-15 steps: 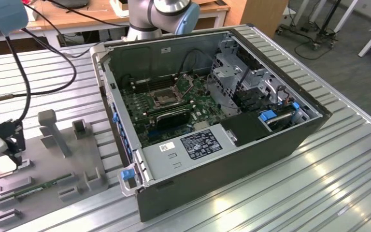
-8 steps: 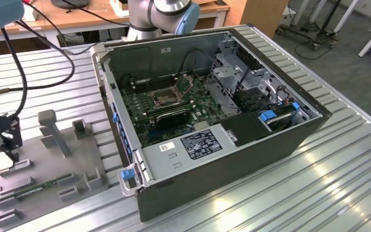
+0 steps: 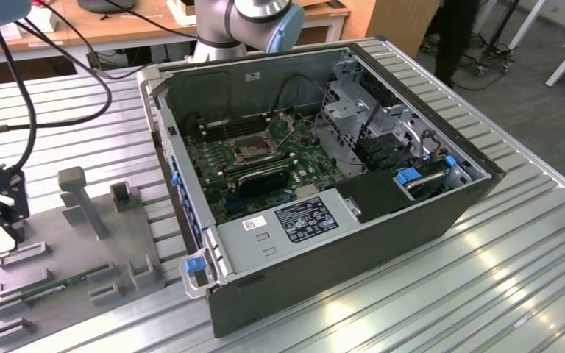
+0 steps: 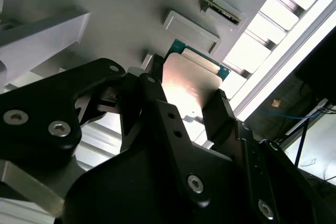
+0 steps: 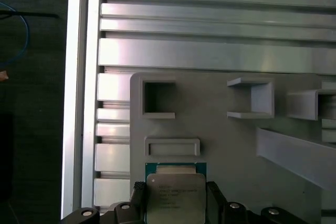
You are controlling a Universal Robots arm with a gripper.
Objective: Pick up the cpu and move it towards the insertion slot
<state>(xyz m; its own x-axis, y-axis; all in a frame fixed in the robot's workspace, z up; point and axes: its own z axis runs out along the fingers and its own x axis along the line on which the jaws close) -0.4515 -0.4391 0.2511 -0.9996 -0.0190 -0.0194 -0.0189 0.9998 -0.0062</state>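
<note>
Currently: black two-fingered hand (image 5: 176,196), closed onto small flat square cpu with silvery metal top and thin green rim (image 4: 191,77). One finger presses each opposite edge, apparently to keep the chip level. Beneath the hand: grey plastic fixture plate (image 5: 220,145) on ribbed aluminium desk (image 5: 210,51). Square, shiny-framed insertion slot (image 3: 253,149) lies well apart from the hand, inside open dark computer case (image 3: 361,220).

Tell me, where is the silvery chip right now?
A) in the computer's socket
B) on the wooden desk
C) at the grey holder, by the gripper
C: the cpu is at the grey holder, right by the gripper, while the socket inside the computer shows its dark centre.
</note>
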